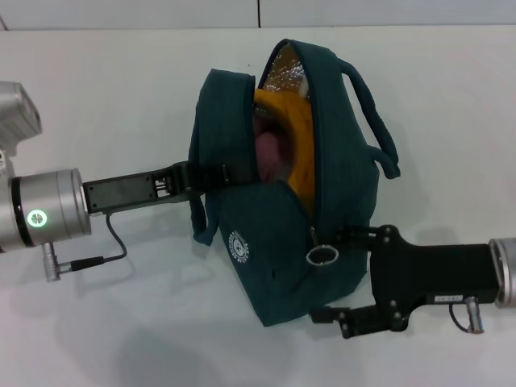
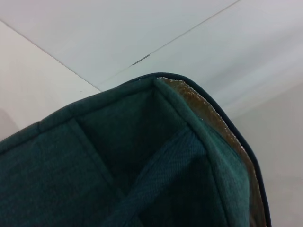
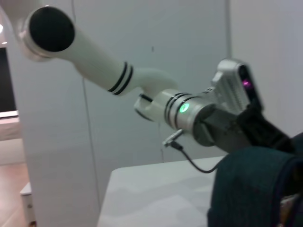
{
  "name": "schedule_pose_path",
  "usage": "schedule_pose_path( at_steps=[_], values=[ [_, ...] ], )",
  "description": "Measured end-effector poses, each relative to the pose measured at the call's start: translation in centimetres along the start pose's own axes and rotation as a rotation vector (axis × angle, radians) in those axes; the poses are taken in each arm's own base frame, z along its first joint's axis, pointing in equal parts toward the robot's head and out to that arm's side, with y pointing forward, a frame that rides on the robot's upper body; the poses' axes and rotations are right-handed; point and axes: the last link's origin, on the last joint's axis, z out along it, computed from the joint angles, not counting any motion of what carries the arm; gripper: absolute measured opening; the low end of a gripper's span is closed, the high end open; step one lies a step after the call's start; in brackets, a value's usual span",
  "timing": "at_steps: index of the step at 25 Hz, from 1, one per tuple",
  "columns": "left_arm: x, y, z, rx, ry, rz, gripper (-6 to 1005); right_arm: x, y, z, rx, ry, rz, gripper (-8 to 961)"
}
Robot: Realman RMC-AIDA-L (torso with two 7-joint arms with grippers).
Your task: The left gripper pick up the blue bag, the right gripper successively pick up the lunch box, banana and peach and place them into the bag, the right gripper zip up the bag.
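The blue bag lies in mid-table with its zipper open, showing silver lining. The yellow banana and the pink peach sit inside the opening. The lunch box is hidden. My left gripper reaches in from the left and is shut on the bag's side strap. Its wrist view shows the bag and white surfaces behind it. My right gripper is open at the bag's near right corner, its fingers straddling that corner. The metal zipper pull ring lies just below its upper finger. The bag also shows in the right wrist view.
The white table extends around the bag. The bag's carry handle loops out to the right. A thin black cable hangs under the left wrist. The left arm stretches across the right wrist view.
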Motion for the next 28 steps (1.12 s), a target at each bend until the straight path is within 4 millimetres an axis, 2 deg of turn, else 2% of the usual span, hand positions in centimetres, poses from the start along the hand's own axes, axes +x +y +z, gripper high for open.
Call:
schedule_pose_path(
  at_steps=[15,25,28],
  values=[
    [0.1,0.06,0.11,-0.002,-0.002,0.003,47,0.37,-0.36,-0.21,0.033,0.017,0.005,837],
    [-0.03,0.05,0.03,-0.003,-0.003,-0.001,48,0.45,-0.28,-0.39,0.042,0.013,0.009,387],
    [-0.08,0.06,0.07,-0.005,-0.004,-0.003,48,0.41,-0.28,-0.38,0.046,0.009,0.008,388]
  ],
)
